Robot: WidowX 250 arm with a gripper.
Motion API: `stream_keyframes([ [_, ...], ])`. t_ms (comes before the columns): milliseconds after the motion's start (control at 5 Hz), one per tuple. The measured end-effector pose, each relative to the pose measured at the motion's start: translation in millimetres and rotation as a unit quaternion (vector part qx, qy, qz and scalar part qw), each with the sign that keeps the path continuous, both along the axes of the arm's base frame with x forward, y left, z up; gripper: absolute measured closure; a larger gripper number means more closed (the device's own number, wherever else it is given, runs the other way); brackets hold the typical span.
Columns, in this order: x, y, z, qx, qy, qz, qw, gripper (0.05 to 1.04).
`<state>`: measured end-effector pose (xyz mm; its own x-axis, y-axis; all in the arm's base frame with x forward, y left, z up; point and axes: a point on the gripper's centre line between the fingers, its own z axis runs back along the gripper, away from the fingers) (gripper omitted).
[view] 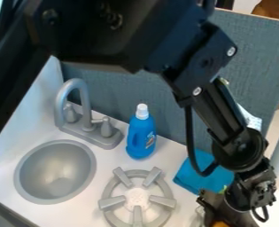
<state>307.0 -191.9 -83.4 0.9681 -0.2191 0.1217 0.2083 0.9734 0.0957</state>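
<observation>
"What does the bottom edge cut off?"
"The burner (137, 214), the gripper (224, 212) and something orange (221, 224) by it, too little showing to name."
"And behind the arm (215, 119)?"
"Part of the blue cloth (191, 176)."

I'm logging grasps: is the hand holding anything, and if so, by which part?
It cannot be told: something orange shows beside the hand at the bottom edge, but whether it is gripped, and where, is unclear.

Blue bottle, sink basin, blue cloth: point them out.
Blue bottle (141, 138): camera view, on its body.
Sink basin (56, 170): camera view, inner bowl surface.
Blue cloth (205, 174): camera view, middle of its visible part.
</observation>
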Motion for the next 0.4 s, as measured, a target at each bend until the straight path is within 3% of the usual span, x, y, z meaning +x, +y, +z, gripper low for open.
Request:
stream_keyframes([
  [200, -6, 29, 20.4, -0.015, 0.006, 0.033, 0.9993, 0.599],
  [400, 2, 78, 68.5, -0.061, -0.026, 0.11, 0.9917, 0.599],
])
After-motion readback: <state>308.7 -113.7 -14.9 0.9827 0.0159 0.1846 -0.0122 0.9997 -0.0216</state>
